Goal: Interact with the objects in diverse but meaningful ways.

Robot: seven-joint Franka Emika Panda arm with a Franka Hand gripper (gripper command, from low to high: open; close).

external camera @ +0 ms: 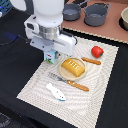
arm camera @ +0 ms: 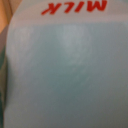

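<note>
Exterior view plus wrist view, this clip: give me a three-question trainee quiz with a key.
1. True or false: the golden-yellow bread loaf lies on a small round plate.
2. Which word is printed in red on the small pale blue carton filling the wrist view? A) MILK B) JUICE C) SALT
3. Fill in: the round red tomato sits on the pale striped ____.

Key: 1 true; 2 A; 3 placemat.
</note>
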